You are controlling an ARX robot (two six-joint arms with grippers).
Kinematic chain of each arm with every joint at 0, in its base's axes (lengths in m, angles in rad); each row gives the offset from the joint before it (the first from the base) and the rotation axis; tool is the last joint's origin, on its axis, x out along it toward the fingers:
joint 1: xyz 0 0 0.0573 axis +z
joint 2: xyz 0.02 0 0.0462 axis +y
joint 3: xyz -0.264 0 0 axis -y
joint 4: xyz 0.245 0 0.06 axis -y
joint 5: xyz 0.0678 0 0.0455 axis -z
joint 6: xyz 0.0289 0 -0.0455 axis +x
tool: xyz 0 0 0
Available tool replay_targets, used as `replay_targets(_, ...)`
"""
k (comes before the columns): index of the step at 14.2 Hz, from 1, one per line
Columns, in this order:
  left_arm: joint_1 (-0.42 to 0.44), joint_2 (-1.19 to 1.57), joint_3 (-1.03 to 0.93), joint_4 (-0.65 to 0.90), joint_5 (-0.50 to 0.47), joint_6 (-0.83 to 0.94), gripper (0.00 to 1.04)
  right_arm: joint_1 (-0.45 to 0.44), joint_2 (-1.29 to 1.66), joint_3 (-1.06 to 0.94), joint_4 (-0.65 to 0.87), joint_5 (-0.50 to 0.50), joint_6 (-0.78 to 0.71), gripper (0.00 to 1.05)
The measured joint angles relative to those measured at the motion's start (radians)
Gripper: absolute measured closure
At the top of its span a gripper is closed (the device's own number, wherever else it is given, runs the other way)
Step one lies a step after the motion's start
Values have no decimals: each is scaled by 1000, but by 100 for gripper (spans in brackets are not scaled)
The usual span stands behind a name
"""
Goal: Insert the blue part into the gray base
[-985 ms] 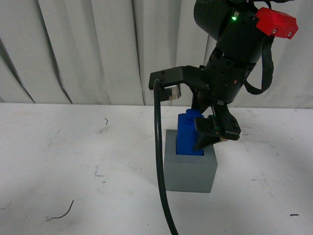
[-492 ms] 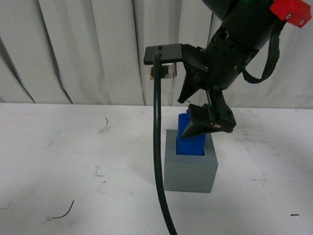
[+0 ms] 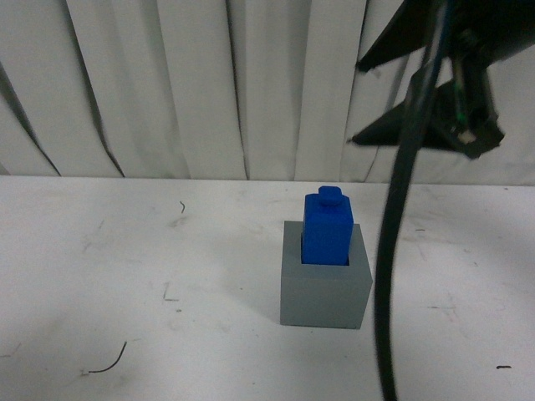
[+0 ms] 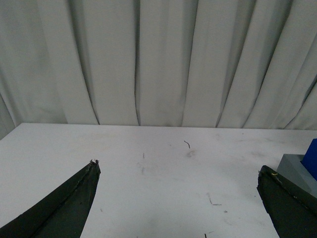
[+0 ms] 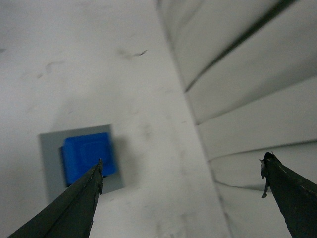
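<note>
Records bright blue matte block (image 3: 327, 227) upright in recess of matte gray cube (image 3: 324, 299) | right gripper (image 3: 358, 102) released, above | left gripper (image 4: 178, 167) released.

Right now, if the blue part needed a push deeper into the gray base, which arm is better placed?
Right. The right hand, open, hangs above the blue part, its camera looking down on it; the left hand sits off to the side.

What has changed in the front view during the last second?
The right gripper, which was down around the blue part, has risen up and to the right, clear of it, with jaws open. The blue part stays upright in the recess of the gray base; neither has shifted.
</note>
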Motion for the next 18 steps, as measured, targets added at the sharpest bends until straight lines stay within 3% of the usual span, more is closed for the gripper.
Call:
replay_targets(2,0,0,0,0,0,0,7,-68,-171,-227,404,-13,208,6)
replay_targets(5,0,0,0,0,0,0,7,-174,-354,-613,967,119,578,6)
replay_targets(7,0,0,0,0,0,0,7,-281,-459,-854,1254,147,811,6)
replay_targets(9,0,0,0,0,0,0,7,-356,-551,-1017,1407,154,973,6)
replay_targets(10,0,0,0,0,0,0,7,-368,-607,-1058,1349,183,1019,9)
replay_targets(11,0,0,0,0,0,0,7,-363,-716,-1095,1192,318,1058,22)
replay_targets(13,0,0,0,0,0,0,7,-377,-966,-1202,991,376,1094,49)
replay_targets(17,0,0,0,0,0,0,7,-308,-1164,-1319,939,448,1101,104)
replay_targets(18,0,0,0,0,0,0,7,-243,-1199,-1337,922,513,1107,103)
